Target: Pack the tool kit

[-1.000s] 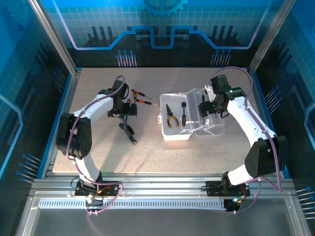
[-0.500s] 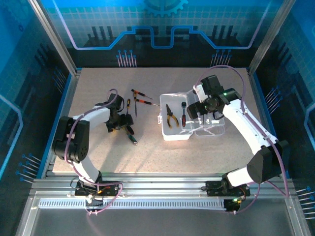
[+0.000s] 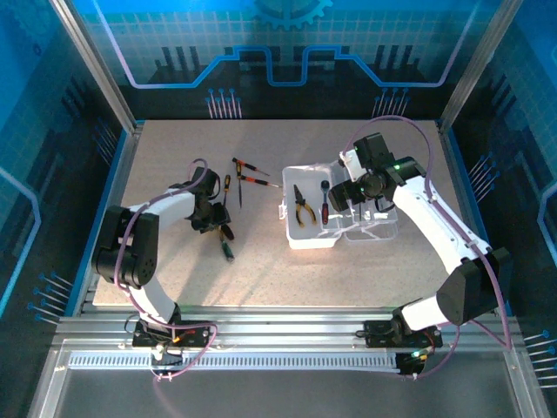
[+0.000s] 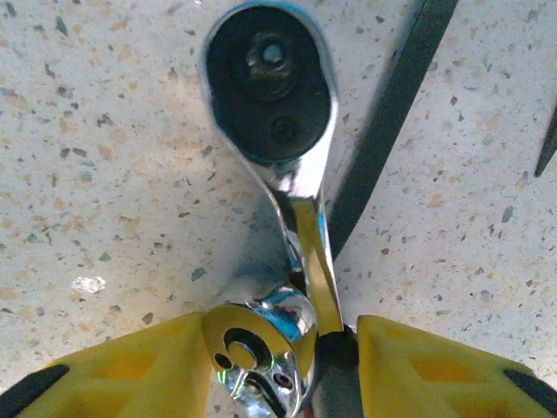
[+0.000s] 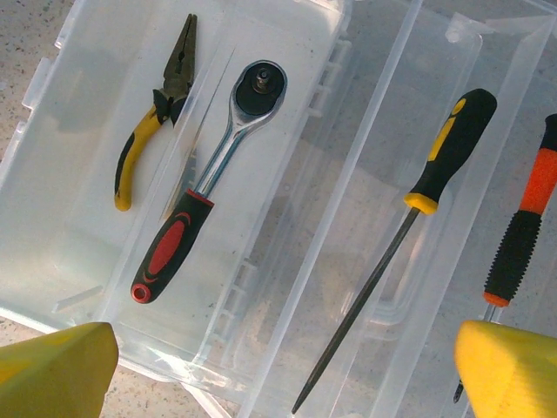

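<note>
The left fingers (image 4: 130,370) sit at the bottom edge of the left wrist view, one on each side of the neck of a chrome ratchet (image 4: 270,96). Its round head points toward the top of the frame and it lies flat on the speckled surface (image 4: 87,174). The fingers are closing on the metal, but I cannot tell whether they have actually clamped it.

The right fingers (image 5: 52,366) are spread wide and hold nothing. They sit in the bottom corners of the right wrist view, hovering over the open case (image 5: 52,287). The white tray half already holds yellow-handled pliers (image 5: 148,131) and a red-handled ratchet (image 5: 209,174). A black-and-yellow screwdriver (image 5: 444,148) and an orange-and-black one (image 5: 522,226) lie in the clear half at frame right.

In the top view the case (image 3: 309,237) sits right of centre. A few loose screwdrivers (image 3: 252,179) are scattered left of it, just above the left arm's wrist.

The step in hand looks like picking the chrome ratchet off the surface — packing is partly done. The next move calls for a firm pinch on the narrow neck and a level lift, then a carry toward frame right, clear of the loose screwdrivers, to set it in the tray beside the pliers.
</note>
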